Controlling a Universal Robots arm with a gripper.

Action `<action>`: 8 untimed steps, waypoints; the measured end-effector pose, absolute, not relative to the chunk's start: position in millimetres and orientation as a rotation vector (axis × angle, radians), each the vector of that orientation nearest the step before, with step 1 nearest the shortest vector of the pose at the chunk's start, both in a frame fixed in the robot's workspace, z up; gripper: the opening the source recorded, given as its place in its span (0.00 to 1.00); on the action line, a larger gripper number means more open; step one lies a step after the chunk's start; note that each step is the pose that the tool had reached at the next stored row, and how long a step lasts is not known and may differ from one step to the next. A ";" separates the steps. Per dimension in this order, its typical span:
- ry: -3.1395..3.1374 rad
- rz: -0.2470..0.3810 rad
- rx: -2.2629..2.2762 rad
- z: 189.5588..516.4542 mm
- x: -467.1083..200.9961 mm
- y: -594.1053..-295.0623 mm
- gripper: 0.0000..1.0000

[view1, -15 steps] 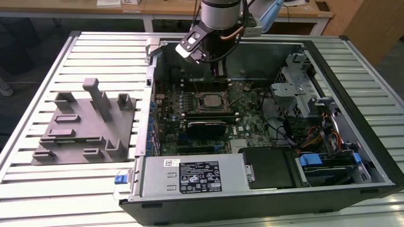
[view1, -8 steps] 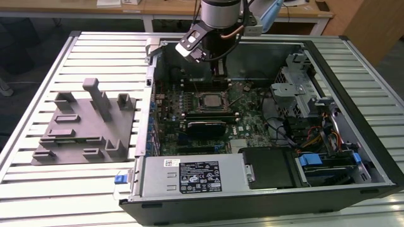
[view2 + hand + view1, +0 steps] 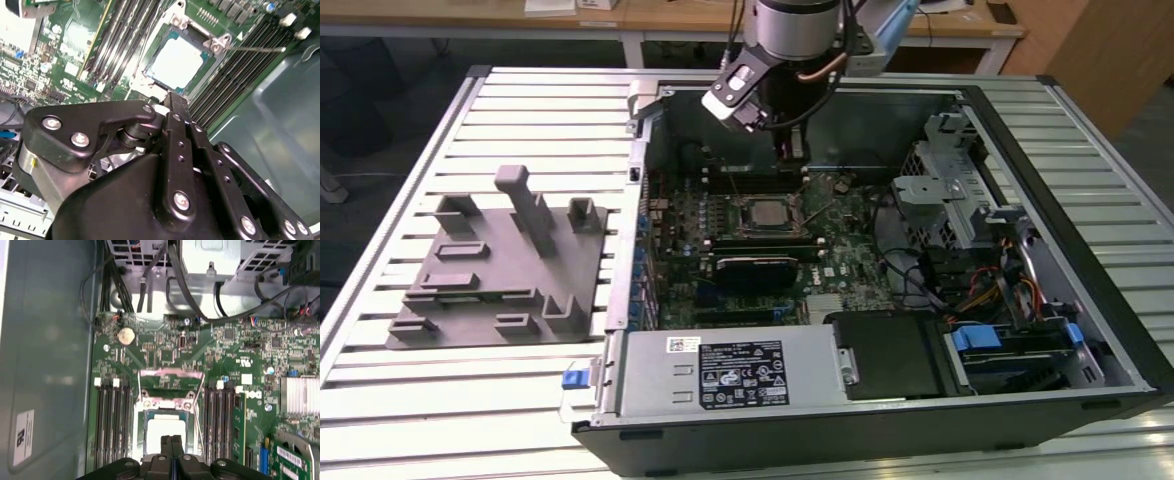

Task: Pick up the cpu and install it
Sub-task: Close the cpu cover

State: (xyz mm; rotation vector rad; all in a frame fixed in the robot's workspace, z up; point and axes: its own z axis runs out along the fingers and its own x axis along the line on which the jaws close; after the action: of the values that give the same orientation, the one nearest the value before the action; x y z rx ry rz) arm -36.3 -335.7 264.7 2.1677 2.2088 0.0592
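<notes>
Where the ribbed aluminium worktop (image 3: 454, 400) runs in long parallel slats, an open black computer case (image 3: 881, 445) lies on its side, with pale wooden desks (image 3: 667, 15) along the room's far edge. On the exterior view's left, a matte grey plastic fixture (image 3: 494, 270) with blocky upright posts sits on the slats just beside the case.

Inside the case, the green motherboard (image 3: 847, 260) is dense with small parts. Rows of long black memory slots (image 3: 112, 425) flank the socket, and a round silvery coin cell (image 3: 126, 335) and a finned metal heatsink (image 3: 299, 395) sit further off. A boxy grey power supply (image 3: 720, 375) fills the near corner.

The cpu (image 3: 767, 214) lies flat in the socket, its pale silvery square top catching the light in both wrist views (image 3: 177, 62) (image 3: 161, 432). A shiny metal load frame (image 3: 170, 374) rests just beside it.

The hand (image 3: 790, 150) hangs over the board near the socket, apart from the chip. Its slim black fingers (image 3: 166, 444), studded with screws, are pressed together at the tips (image 3: 172, 100) and hold nothing.
</notes>
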 end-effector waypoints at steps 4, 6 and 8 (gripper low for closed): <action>2.209 0.059 2.168 264.7 -29.6 -335.7 0.11; 2.209 0.059 2.168 264.7 -26.2 -335.7 0.11; 2.209 0.059 2.168 264.7 -22.1 -335.7 0.11</action>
State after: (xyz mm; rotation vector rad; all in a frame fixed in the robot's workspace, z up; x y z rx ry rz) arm -22.1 -335.7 264.7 2.1676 2.2090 0.0593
